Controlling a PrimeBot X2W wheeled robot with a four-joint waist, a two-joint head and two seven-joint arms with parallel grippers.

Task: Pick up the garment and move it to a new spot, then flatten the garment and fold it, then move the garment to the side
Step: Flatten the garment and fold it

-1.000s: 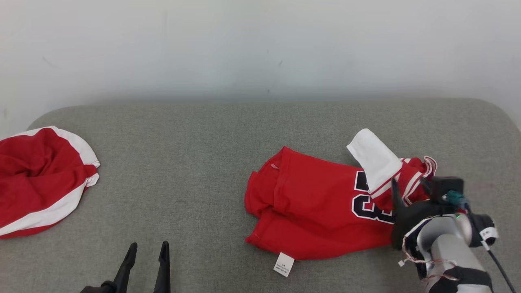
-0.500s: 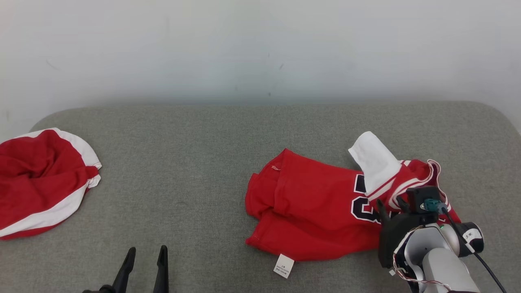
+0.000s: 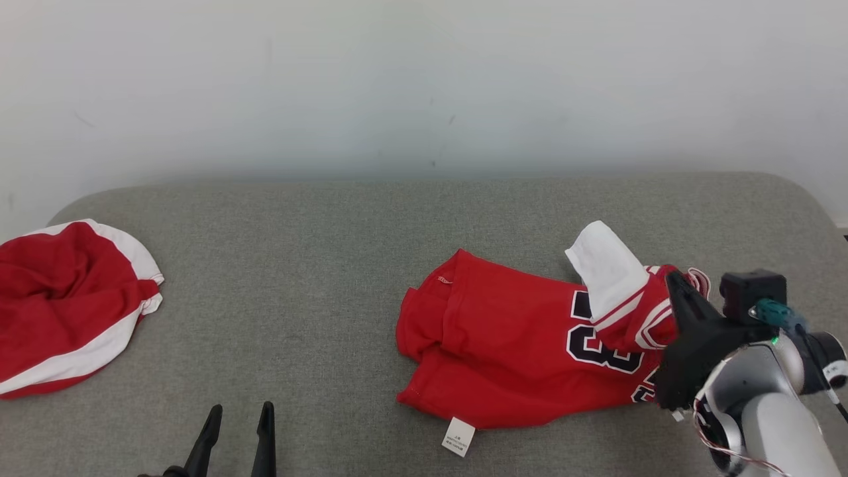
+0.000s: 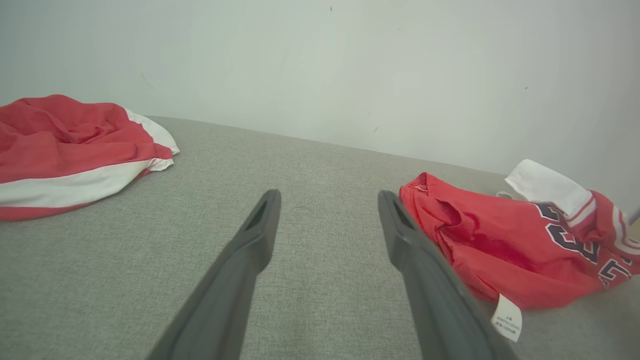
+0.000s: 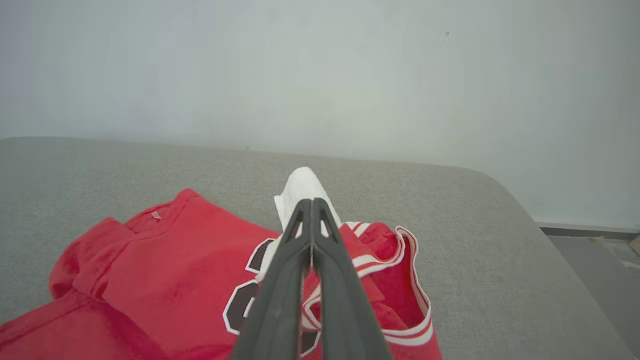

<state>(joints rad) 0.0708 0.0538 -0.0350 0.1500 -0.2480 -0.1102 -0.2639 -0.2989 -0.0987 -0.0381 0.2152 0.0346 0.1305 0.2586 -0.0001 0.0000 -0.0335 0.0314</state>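
Observation:
The garment (image 3: 503,338), a red jersey with dark numbers and white trim, lies crumpled on the right half of the grey padded surface (image 3: 298,265). A white sleeve (image 3: 606,268) sticks up at its far right. My right gripper (image 3: 670,277) is over the jersey's collar end, fingers pressed together. In the right wrist view the shut right gripper (image 5: 311,202) stands in front of the white sleeve, above the jersey (image 5: 165,270); I see no cloth pinched at the tips. My left gripper (image 3: 240,409) is open near the front edge, left of the jersey (image 4: 500,240), with nothing between the left gripper's (image 4: 329,197) fingers.
A second red and white cloth (image 3: 66,305) lies bunched at the far left edge. A white wall (image 3: 424,79) runs behind the surface. The surface's right end rounds off toward the floor (image 5: 595,255). A white label (image 3: 458,437) hangs from the jersey's near hem.
My right gripper has closed from open, after dipping toward the jersey's collar end and coming back up to the right. The head camera has shifted slightly. The left gripper has stayed open.

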